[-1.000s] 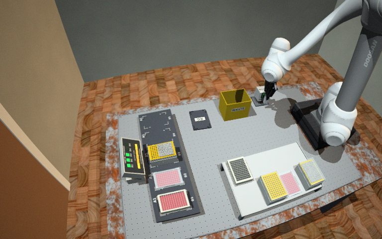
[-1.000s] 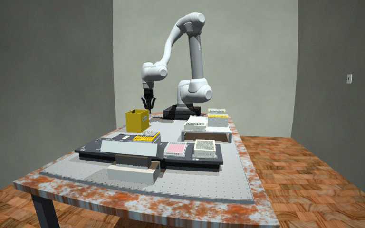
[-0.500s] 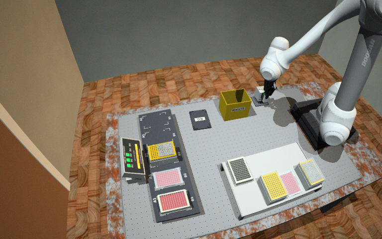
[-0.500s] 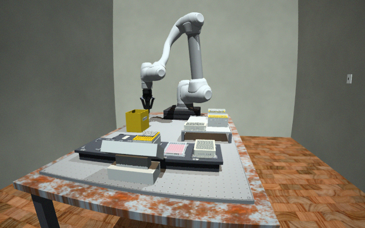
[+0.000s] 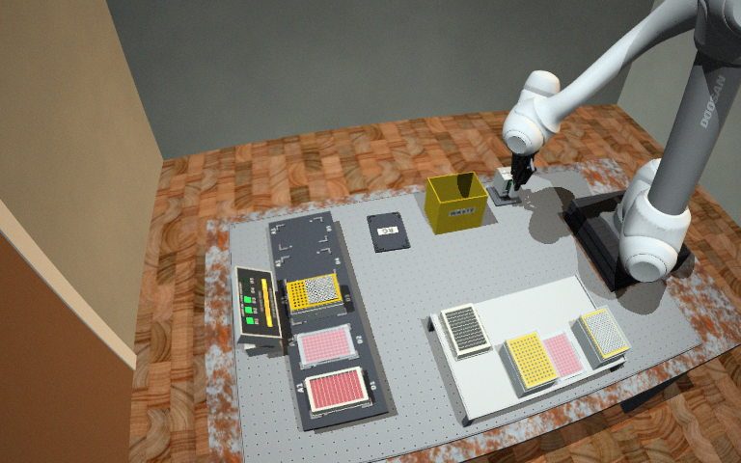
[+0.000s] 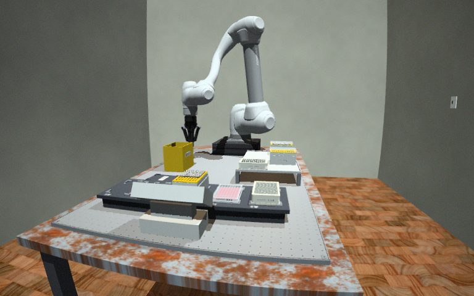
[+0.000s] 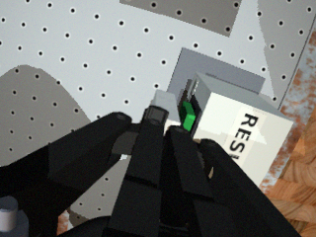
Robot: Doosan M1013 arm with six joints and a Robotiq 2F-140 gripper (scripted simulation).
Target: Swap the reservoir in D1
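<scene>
My gripper (image 5: 516, 184) is shut and empty, pointing down at the white RESUME post (image 5: 505, 185) behind the yellow bin. In the wrist view its fingertips (image 7: 161, 120) are right beside the green key (image 7: 189, 115) on the post's box (image 7: 240, 134); I cannot tell if they touch. A white-framed reservoir with red troughs (image 5: 335, 389) sits flat inside the D1 brackets, also seen in the exterior view (image 6: 265, 192). A pale reservoir with dark troughs (image 5: 464, 329) stands flat at the left end of the white shelf (image 5: 524, 349). I cannot read the ID labels.
A pink plate (image 5: 326, 344) is in D2 and a yellow tip rack (image 5: 313, 290) in D3; D4 and D5 are empty. The shelf also holds a yellow rack (image 5: 530, 360), a pink plate (image 5: 562, 354) and another rack (image 5: 603, 333). Waste bin (image 5: 456, 203), regrip nest (image 5: 388, 234), status panel (image 5: 257, 312).
</scene>
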